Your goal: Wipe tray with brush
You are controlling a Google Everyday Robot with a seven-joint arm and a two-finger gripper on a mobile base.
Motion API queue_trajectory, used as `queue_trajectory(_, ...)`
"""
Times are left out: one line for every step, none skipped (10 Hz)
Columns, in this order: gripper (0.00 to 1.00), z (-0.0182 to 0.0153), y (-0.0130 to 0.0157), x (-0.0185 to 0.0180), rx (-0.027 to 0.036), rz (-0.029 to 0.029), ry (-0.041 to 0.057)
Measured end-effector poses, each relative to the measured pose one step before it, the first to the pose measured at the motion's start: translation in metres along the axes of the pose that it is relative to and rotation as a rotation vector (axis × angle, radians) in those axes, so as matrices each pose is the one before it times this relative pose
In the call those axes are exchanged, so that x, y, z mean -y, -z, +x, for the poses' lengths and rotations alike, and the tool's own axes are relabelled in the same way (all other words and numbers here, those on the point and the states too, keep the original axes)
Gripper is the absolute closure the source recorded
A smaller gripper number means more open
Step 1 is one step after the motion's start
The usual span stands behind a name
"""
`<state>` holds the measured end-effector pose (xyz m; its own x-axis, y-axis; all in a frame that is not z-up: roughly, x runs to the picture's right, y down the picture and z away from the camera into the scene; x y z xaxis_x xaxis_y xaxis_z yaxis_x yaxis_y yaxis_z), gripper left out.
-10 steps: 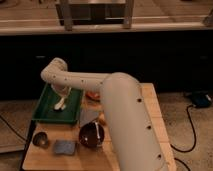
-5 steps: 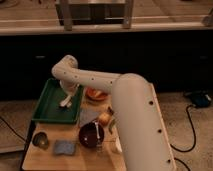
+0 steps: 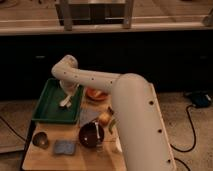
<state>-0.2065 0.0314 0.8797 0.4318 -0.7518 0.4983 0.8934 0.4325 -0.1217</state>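
Note:
The dark-green tray (image 3: 46, 107) lies on the left part of the wooden table (image 3: 47, 161). My gripper (image 3: 65, 101) hangs from the white arm's bend (image 3: 65, 68) over the tray's right half. It is shut on the small whitish brush (image 3: 63, 104). The brush sticks out down and to the left, and its tip is at the tray floor. The brush's upper end is hidden in the gripper.
An orange dish (image 3: 95, 94) sits right of the tray. In front are a dark red bowl (image 3: 88, 137) with a white utensil, a yellowish fruit (image 3: 104, 119), a blue-grey cloth (image 3: 65, 146) and a small round cup (image 3: 40, 140). A dark counter stands behind. A cable (image 3: 192, 116) runs across the floor at the right.
The gripper and brush have moved to the right across the tray, from near its middle to its right half. The arm has swung with them.

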Motion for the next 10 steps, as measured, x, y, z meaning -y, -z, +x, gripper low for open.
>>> queue_trajectory(0.98, -0.00031, 0.00008, 0.00049, 0.00001, 0.00028, 0.00072)
queue_trajectory(0.98, -0.00024, -0.00014, 0.00016, 0.00016, -0.0001, 0.00043)
queue_trajectory(0.98, 0.00038, 0.0, -0.00034, -0.00051, -0.00017, -0.00045)
queue_trajectory(0.98, 0.00002, 0.00006, 0.00007, -0.00008, 0.0001, 0.00001)
queue_trajectory(0.98, -0.00051, -0.00072, 0.00002, 0.00091, -0.00062, 0.00044)
queue_trajectory(0.98, -0.00027, -0.00083, -0.00039, 0.00082, -0.00097, 0.00005)
queue_trajectory(0.98, 0.00009, 0.00014, 0.00015, -0.00028, 0.00031, -0.00005)
queue_trajectory(0.98, 0.00025, 0.00013, -0.00015, -0.00025, 0.00004, -0.00033)
queue_trajectory(0.98, -0.00018, -0.00011, 0.00009, 0.00022, -0.00006, 0.00022)
queue_trajectory(0.98, 0.00005, 0.0, -0.00006, -0.00002, -0.00004, -0.00005)
